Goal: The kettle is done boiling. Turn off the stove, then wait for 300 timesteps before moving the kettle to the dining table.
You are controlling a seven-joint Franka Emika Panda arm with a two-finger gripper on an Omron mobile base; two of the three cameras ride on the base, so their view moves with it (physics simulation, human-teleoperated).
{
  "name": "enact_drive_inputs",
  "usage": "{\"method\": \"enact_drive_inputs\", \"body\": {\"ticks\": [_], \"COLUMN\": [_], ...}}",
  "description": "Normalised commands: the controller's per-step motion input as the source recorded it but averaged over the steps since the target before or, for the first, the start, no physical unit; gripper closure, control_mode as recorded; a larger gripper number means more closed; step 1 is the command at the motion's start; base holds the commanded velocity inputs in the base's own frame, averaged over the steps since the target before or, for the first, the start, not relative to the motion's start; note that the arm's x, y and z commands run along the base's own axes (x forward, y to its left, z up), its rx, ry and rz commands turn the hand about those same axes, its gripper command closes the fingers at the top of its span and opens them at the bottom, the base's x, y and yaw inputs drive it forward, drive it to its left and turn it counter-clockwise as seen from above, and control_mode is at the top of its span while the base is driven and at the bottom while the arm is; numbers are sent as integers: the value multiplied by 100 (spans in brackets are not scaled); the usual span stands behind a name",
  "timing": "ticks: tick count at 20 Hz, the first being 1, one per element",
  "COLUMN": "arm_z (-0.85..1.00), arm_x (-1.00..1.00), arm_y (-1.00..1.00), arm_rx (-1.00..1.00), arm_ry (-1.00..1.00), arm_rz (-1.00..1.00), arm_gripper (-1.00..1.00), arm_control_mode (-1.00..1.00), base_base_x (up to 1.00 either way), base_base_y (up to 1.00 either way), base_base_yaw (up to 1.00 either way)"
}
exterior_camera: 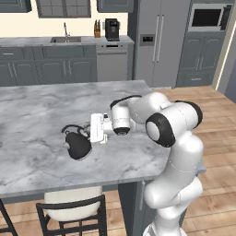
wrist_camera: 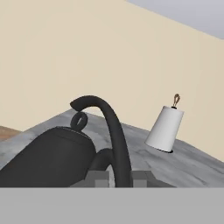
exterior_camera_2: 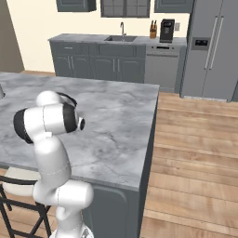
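Rendered, evenly bright, soft ambient light, no glare. Faint shadow under kettle (exterior_camera: 77, 144) on marble table (exterior_camera: 41, 115); small contact shadow beneath paper towel roll (wrist_camera: 164, 128). Coarse, slightly pixelated edges; hand view tilted, unblurred.

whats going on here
The robot arm has its fingers shut on the arched handle of the black kettle. The kettle sits tilted on the marble dining table, near the edge closest to the robot. A paper towel roll stands further along the table.
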Motion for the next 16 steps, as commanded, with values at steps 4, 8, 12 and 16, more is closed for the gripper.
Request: {"method": "enact_drive_inputs", "body": {"ticks": [4,8,12,16], "arm_z": [-27,-34,-36,-21], "arm_x": [-49,-44,-33,-19], "arm_y": [-26,-23,-13,-1], "arm_rx": [6,4,2,1], "arm_ry": [-2,-2,-2,-3], "arm_rz": [0,0,0,0], "arm_gripper": [100,100,-100,-100], "arm_control_mode": [-100,-100,-100,-100], "base_base_x": [0,0,0,0], "base_base_y": [0,0,0,0], "base_base_yaw": [0,0,0,0]}}
